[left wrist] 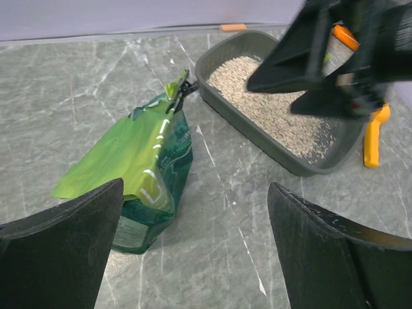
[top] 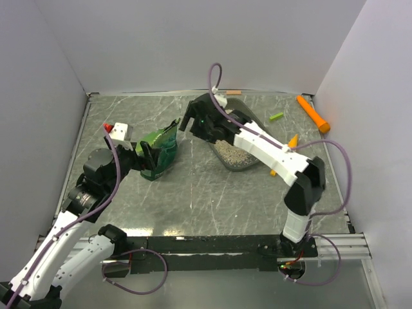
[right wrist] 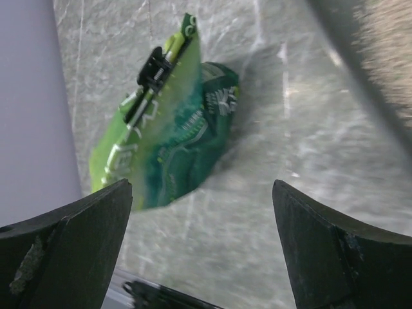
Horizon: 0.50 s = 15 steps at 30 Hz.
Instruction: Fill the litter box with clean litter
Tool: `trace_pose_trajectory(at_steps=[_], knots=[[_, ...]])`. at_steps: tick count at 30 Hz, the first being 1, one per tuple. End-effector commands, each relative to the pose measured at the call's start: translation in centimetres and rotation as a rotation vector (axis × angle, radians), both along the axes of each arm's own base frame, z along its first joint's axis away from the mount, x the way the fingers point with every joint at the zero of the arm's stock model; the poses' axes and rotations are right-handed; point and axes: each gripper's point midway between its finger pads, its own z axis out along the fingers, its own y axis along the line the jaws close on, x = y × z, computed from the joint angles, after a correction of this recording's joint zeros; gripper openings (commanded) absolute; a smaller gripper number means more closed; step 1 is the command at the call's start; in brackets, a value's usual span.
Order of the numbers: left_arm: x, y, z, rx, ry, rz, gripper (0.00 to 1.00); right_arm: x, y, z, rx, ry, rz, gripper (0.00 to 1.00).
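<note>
the left gripper point(top: 145, 154) is raised at the left of the table point(top: 193, 199), close against the bag, its fingers point(left wrist: 64, 244) spread wide with nothing between them. whether it touches the bag i cannot tell. the green bag point(top: 161, 149) stands crumpled, mid-left, with a black clip point(left wrist: 182, 90) on its top edge. just right of it, and apart from it, the litter box point(top: 241, 167) lies slanted at the table's centre, pale litter point(top: 233, 153) spread over its floor. the right gripper point(top: 191, 121) hangs over the box's far left end, pointed at the bag, jaws wide open and empty. an orange scoop point(left wrist: 372, 138) lies beside the box's right side, partly under the right arm.
</note>
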Motion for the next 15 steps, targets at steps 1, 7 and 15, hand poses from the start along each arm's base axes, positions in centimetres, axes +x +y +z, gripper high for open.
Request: trace_pose_trajectory(at_steps=[1,7,15], knots=[[0.0,1.0,1.2,-0.035,-0.041,0.055,0.97,1.7,3.2,1.7,0.170,0.021,-0.063,0.94],[0.1,1.2,1.1,-0.028,-0.038,0.071,0.97,4.1,4.8,0.3,0.256,0.067,-0.114,0.92],[0.0,1.3,1.1,-0.027,-0.041,0.071,0.97,6.0,6.5,-2.0,0.330,0.111,-0.128,0.89]])
